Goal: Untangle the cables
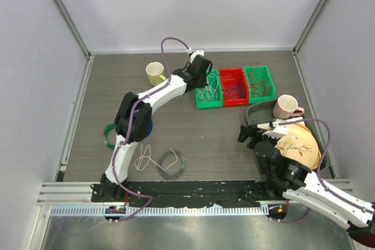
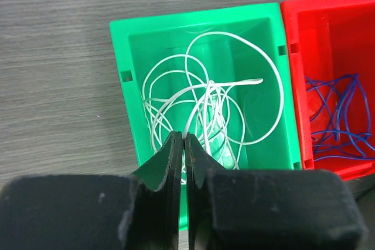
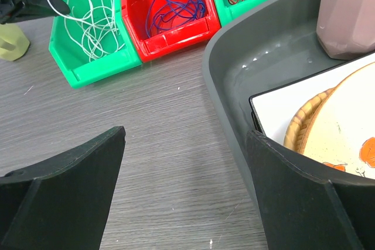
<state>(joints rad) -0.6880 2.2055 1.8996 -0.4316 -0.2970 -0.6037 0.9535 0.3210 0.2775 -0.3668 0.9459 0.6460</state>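
White cables (image 2: 211, 89) coiled inside green bin (image 2: 193, 19); left gripper (image 2: 183, 137) over bin's left side, jaws pinched together; right gripper (image 3: 184, 136) well apart from bin, jaws wide.

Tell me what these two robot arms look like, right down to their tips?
The left arm and the right arm are alike: white tubular links joined by chunky black joints. A thin purple-grey cable loops along the outside of each. The left end effector and the right end effector each have two matte black fingers on blocky bases, tapering to wedge-shaped tips.
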